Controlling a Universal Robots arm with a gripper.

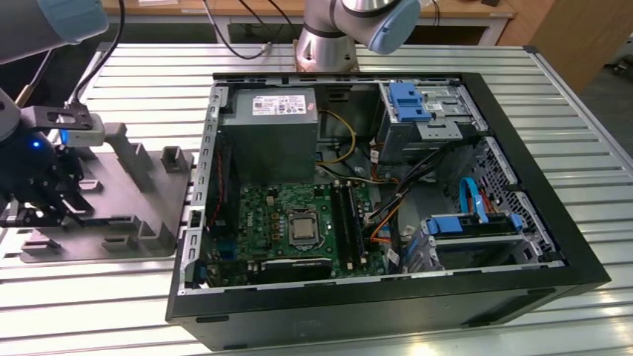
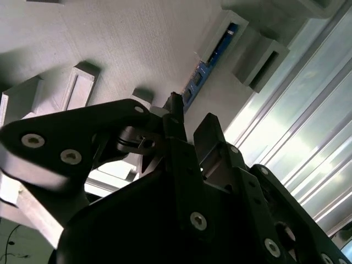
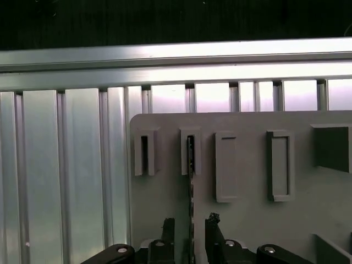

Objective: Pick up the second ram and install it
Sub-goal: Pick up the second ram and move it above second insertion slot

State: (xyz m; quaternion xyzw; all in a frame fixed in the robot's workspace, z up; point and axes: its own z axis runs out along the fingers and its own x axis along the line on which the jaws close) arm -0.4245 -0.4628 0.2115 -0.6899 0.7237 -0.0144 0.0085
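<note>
A slatted metal table (image 1: 554, 89) carries an open computer case (image 1: 396, 297) at its middle, with a green motherboard (image 1: 272, 204) on the case floor. A grey fixture plate (image 1: 129, 237) lies by the table's edge on the exterior view's left, and the arm hangs over it. In the first wrist view the gripper (image 3: 190, 234) is partly open. Its two fingers (image 3: 168, 231) stand on either side of the ram (image 3: 190, 165), with a gap on each side, gripping nothing. The ram stands on edge in a slot near the plate's edge, a thin dark bar that reaches down between the fingers.
</note>
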